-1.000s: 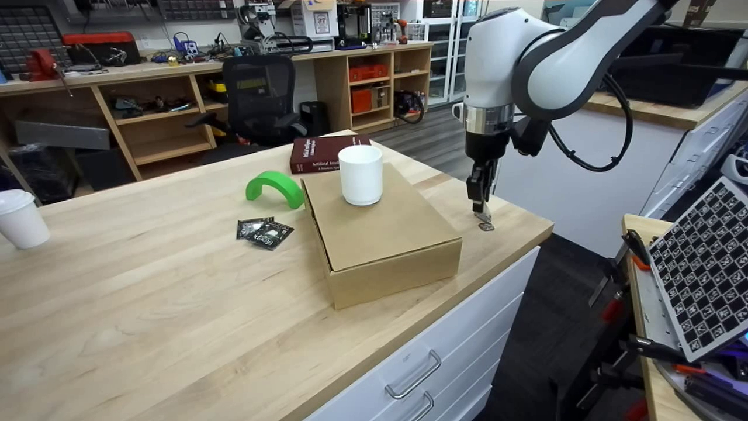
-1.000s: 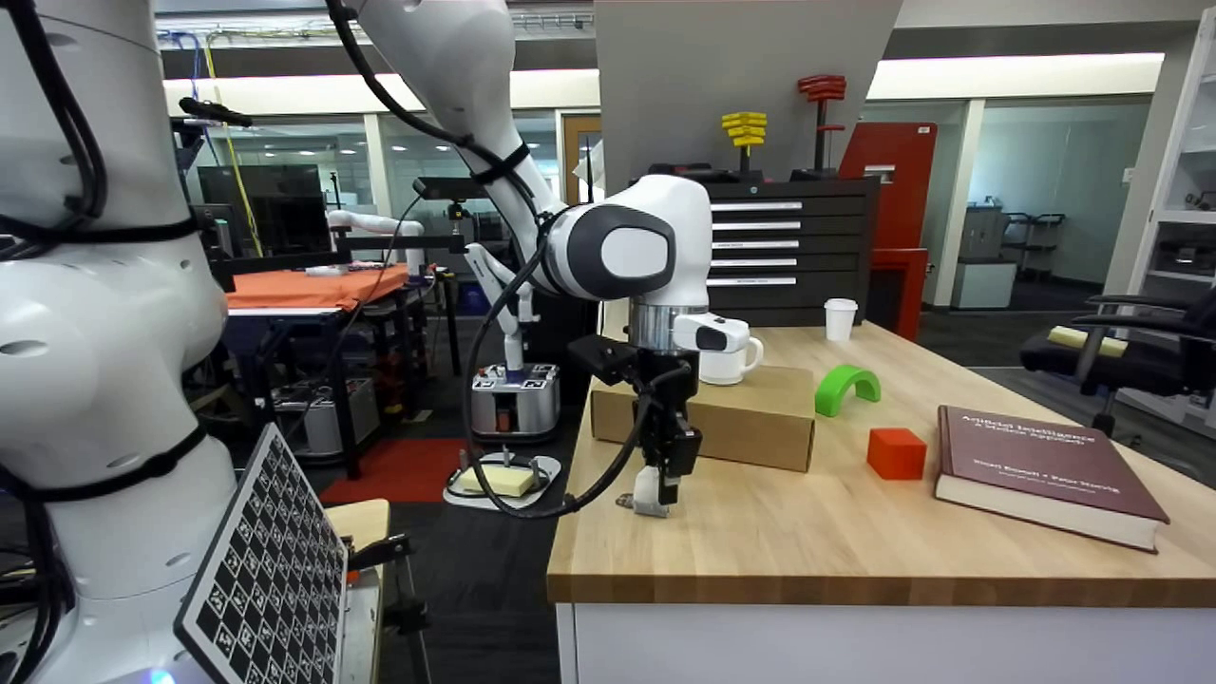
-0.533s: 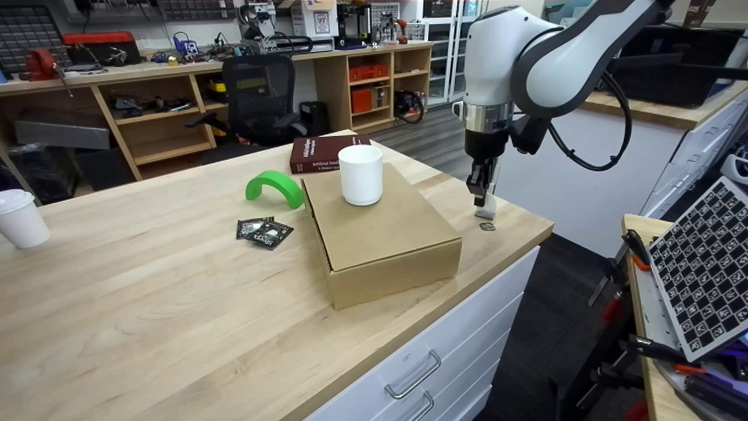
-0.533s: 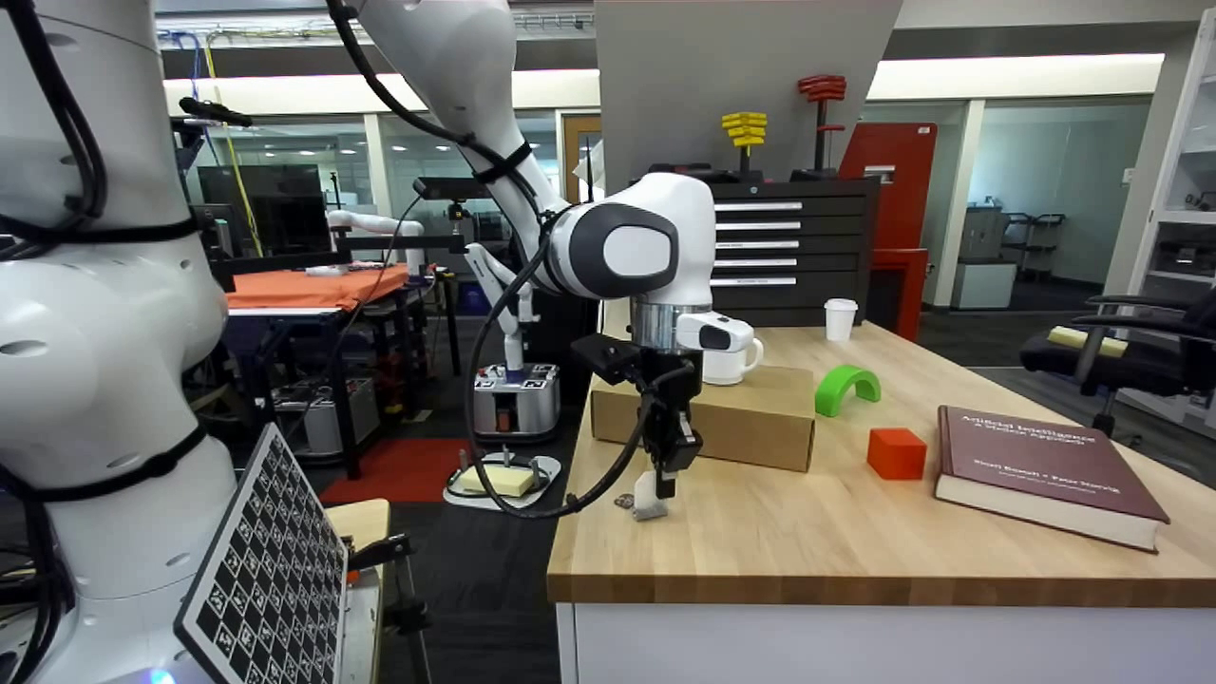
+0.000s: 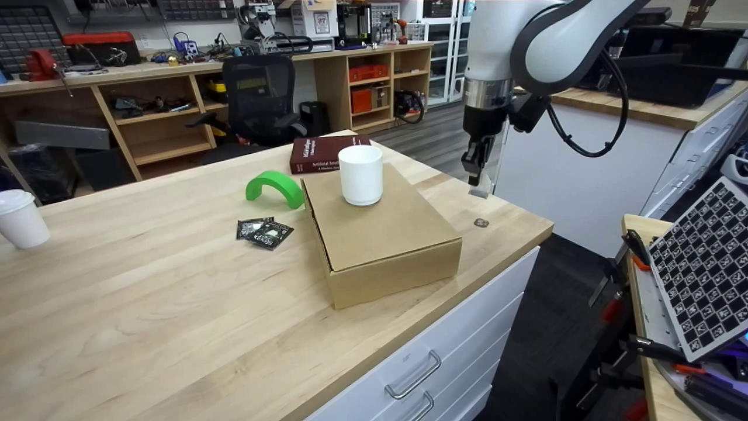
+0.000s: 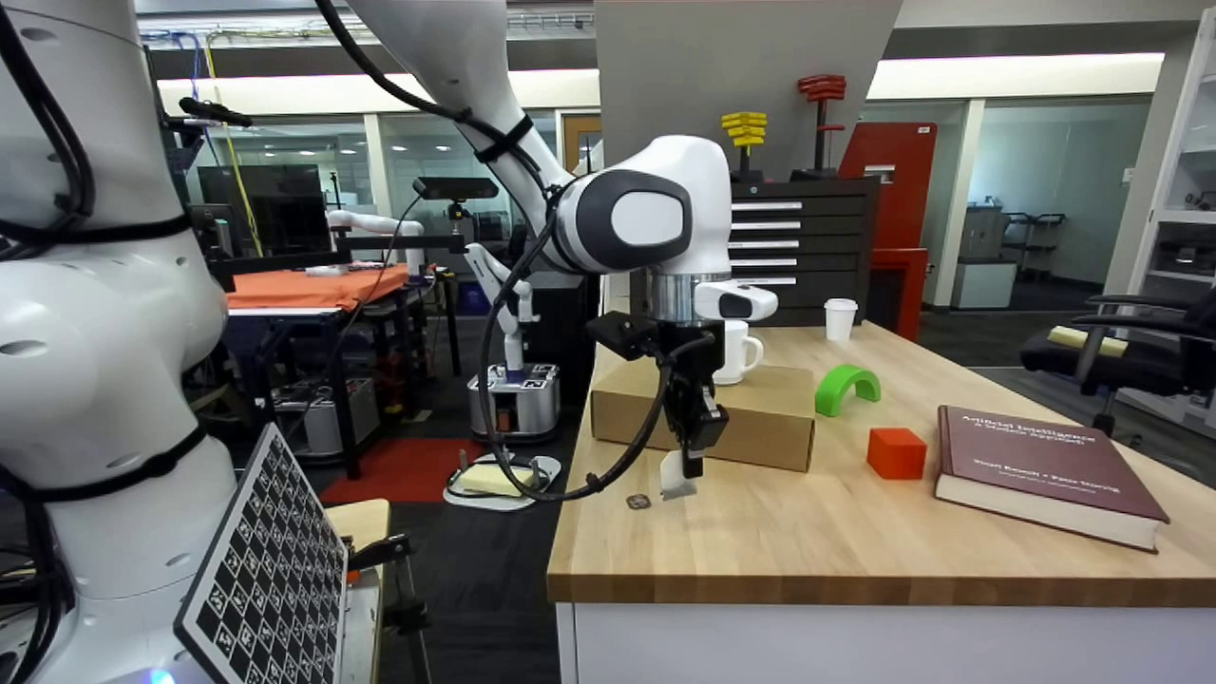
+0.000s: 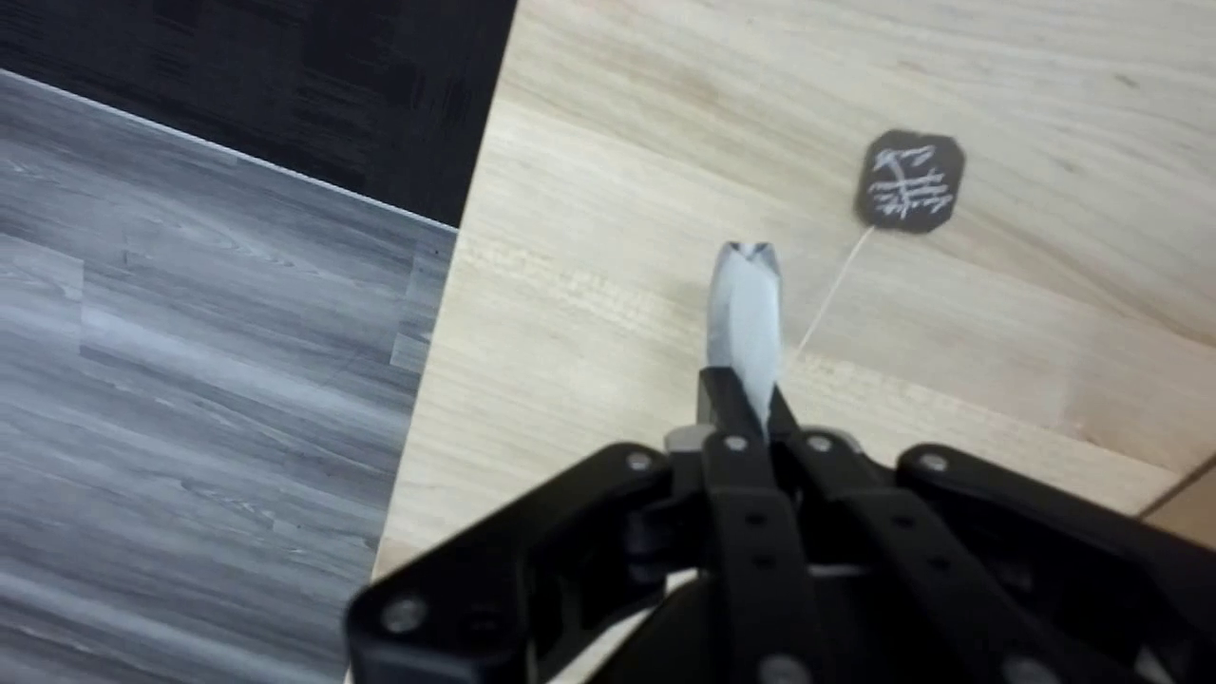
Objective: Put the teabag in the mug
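Observation:
The white mug (image 5: 360, 175) stands upright on a brown cardboard box (image 5: 385, 234); in an exterior view my wrist partly hides the mug (image 6: 735, 356). My gripper (image 5: 474, 179) is off to one side of the box, above the table corner. It also shows in the wrist view (image 7: 746, 399), its fingers shut on a pale teabag (image 7: 747, 309). The teabag (image 6: 675, 476) hangs down from the fingertips, above the table. A thin string runs from it to a dark tag (image 7: 912, 180), which lies on the wood; the tag also shows in an exterior view (image 5: 481, 223).
A green arch (image 5: 274, 186), two black sachets (image 5: 266, 233), a maroon book (image 6: 1045, 470), an orange-red cube (image 6: 896, 453) and a paper cup (image 5: 23, 220) are on the table. The table's edge (image 7: 437, 332) lies close to the gripper.
My gripper has risen with the teabag, which was down at the table one second ago. It has also shifted slightly, and the tag has slid a little along the wood.

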Controlling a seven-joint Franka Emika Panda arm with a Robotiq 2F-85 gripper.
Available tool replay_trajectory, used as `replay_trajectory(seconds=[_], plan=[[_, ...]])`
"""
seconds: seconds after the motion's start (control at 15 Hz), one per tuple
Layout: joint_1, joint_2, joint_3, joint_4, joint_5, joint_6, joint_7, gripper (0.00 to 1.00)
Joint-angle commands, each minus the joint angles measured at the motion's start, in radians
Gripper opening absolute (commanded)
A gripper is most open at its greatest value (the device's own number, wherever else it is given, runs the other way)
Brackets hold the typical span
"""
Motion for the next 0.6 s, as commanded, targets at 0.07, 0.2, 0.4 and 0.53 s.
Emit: replay_trajectory(seconds=[0.07,0.2,0.4,0.53], plan=[[-0.004,-0.115,-0.007,0.01,-0.009,-0.07,-0.012,0.03],[-0.004,-0.145,-0.004,0.017,0.002,-0.086,-0.027,0.03],[-0.005,-0.178,0.002,0.029,-0.011,-0.113,-0.028,0.02],[-0.005,-0.186,0.011,0.049,-0.023,-0.137,-0.009,0.02]])
